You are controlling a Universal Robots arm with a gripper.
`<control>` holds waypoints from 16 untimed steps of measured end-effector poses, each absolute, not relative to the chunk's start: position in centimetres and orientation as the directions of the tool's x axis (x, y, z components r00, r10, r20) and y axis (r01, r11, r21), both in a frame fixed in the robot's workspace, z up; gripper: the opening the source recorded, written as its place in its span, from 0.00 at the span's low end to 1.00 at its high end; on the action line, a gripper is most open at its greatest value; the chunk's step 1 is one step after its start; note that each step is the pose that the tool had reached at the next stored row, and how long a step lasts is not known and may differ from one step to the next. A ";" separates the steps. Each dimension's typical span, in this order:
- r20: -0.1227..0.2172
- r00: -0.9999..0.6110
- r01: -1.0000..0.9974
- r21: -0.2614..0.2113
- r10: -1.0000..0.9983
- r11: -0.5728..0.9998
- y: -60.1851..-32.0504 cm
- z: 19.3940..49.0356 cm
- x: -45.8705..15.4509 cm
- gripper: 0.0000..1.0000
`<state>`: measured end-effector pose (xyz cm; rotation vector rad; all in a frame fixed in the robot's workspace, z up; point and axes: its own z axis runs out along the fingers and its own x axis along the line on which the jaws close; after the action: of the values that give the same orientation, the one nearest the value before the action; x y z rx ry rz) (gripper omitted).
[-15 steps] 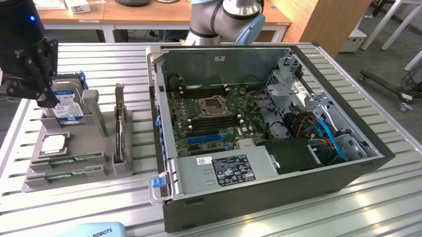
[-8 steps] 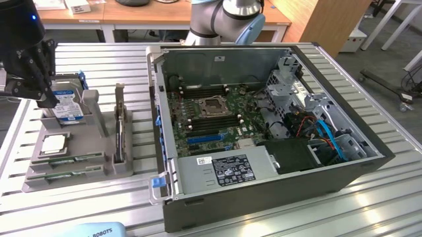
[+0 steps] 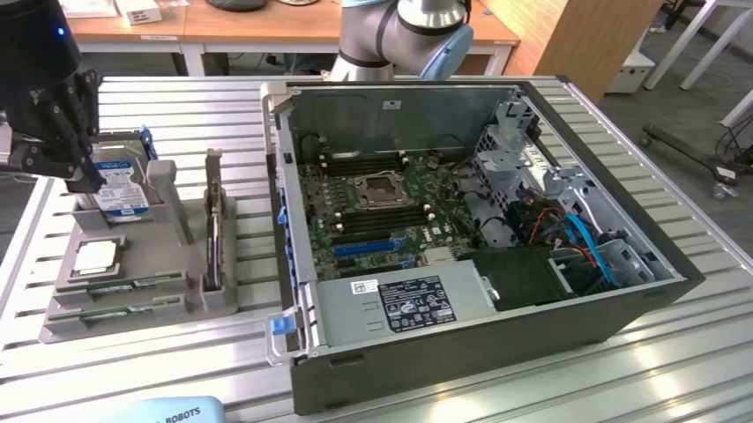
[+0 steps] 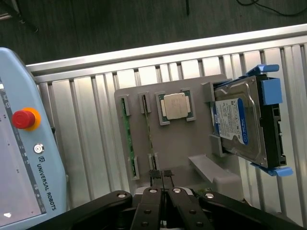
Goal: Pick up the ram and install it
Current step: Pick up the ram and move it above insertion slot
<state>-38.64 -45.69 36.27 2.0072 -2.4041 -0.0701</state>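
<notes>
Two ram sticks lie on edge in slots of the grey holder tray (image 3: 141, 264): one ram stick (image 3: 122, 285) (image 4: 126, 139) and a second ram stick (image 3: 112, 310) (image 4: 148, 136) beside it, both thin and green. My black gripper (image 3: 78, 173) (image 4: 162, 176) hangs above the tray's far end, near the hard drive. Its fingers are shut with nothing between them. It is apart from both sticks.
The tray also holds a silver processor (image 3: 97, 256) (image 4: 175, 105), a blue-labelled hard drive (image 3: 118, 189) (image 4: 242, 122) and an upright dark card (image 3: 212, 229). An open computer case (image 3: 471, 352) with its motherboard (image 3: 376, 203) lies at the exterior view's right. A teach pendant (image 4: 24, 153) lies beside the tray.
</notes>
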 end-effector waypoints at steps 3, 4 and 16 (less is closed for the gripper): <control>-0.022 -0.179 -0.983 0.040 -0.984 0.178 -45.7 36.2 -38.6 0.10; -0.022 -0.179 -0.983 0.040 -0.984 0.178 -45.7 36.2 -38.6 0.10; -0.021 -0.132 -0.991 0.040 -0.991 0.131 -45.7 36.0 -38.6 0.10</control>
<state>-38.65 -45.69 36.03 2.0627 -2.3550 -0.0694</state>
